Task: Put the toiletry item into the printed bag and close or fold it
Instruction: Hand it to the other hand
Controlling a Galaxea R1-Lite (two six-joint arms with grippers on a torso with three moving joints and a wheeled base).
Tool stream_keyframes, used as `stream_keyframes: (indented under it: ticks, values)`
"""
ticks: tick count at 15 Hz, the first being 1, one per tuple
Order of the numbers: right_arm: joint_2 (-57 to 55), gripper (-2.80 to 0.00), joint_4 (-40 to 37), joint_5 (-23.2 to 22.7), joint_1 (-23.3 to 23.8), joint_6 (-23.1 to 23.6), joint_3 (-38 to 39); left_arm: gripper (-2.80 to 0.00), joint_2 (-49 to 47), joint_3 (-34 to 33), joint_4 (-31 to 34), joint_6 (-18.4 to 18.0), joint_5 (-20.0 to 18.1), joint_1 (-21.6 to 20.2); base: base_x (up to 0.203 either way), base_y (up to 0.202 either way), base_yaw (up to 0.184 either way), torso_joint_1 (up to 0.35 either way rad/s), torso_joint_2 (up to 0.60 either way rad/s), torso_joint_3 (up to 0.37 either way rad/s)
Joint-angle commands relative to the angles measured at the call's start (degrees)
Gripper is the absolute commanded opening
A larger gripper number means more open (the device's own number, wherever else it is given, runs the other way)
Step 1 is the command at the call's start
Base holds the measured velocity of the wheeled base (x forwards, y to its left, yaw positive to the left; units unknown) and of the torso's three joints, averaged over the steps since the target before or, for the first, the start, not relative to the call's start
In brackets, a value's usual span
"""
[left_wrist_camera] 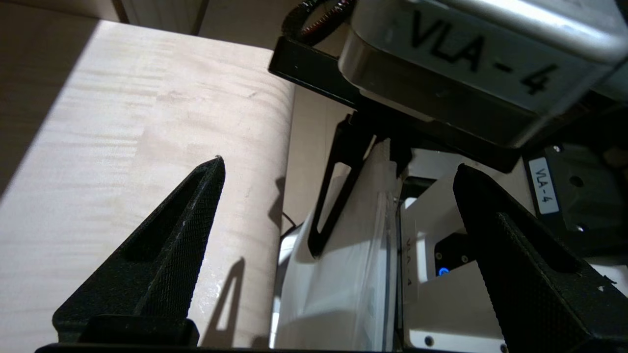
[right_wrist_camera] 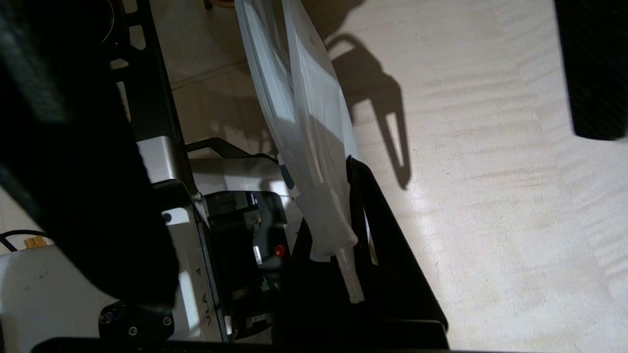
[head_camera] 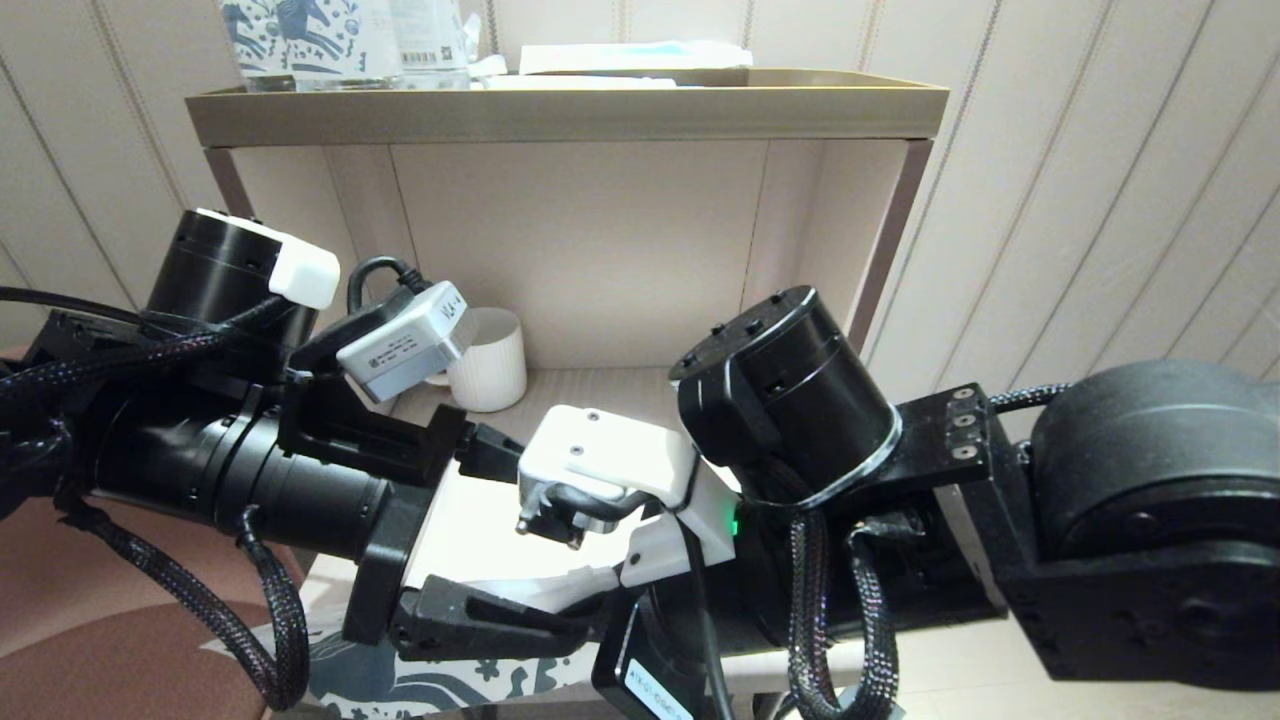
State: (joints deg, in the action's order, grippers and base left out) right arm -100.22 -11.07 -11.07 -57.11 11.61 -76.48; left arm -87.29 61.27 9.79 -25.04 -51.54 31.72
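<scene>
Right wrist view: right end effector (right_wrist_camera: 353, 230) pinches printed bag (right_wrist_camera: 299, 113); left spread wide.

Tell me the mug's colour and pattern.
Plain white mug with fine vertical ribs; head view shows it best.

I see both arms crowding mid-frame in front of the shelf (head_camera: 600, 385); white mug (head_camera: 488, 360) center-left, printed bag (head_camera: 480, 685) at bottom.

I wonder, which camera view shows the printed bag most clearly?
The right wrist view: the printed bag hangs pinched in the shut right gripper. The left wrist view shows it edge-on; the head view shows only its patterned strip.
</scene>
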Motion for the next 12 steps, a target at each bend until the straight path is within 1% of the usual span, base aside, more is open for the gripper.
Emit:
stream_keyframes:
  ticks: [1,2,6,11,12]
  values:
    - [-0.1,-2.8,-0.1,-0.1,0.0,0.1,-0.1,0.0,-0.5,-0.6,-2.4,1.8,0.5,0.0,0.0,0.0,0.0,0.0,0.0,0.0]
    - [-0.2,-2.8,-0.1,-0.1,0.0,0.1,-0.1,0.0,-0.4,-0.8,-3.2,2.4,0.9,0.0,0.0,0.0,0.0,0.0,0.0,0.0]
    - [0.0,-2.8,-0.1,0.0,0.1,0.0,-0.6,0.0,-0.4,-3.2,-6.6,2.1,0.9,0.0,0.0,0.0,0.0,0.0,0.0,0.0]
    - [-0.2,-2.8,-0.1,-0.1,0.2,0.0,-0.6,0.0,0.0,-3.3,-6.8,2.4,0.8,0.1,0.0,0.0,0.0,0.0,0.0,0.0]
    - [-0.2,-2.8,-0.1,0.0,0.2,0.0,-0.7,-2.8,0.1,-3.3,-6.8,2.5,0.8,0.0,0.0,0.0,0.0,0.0,0.0,0.0]
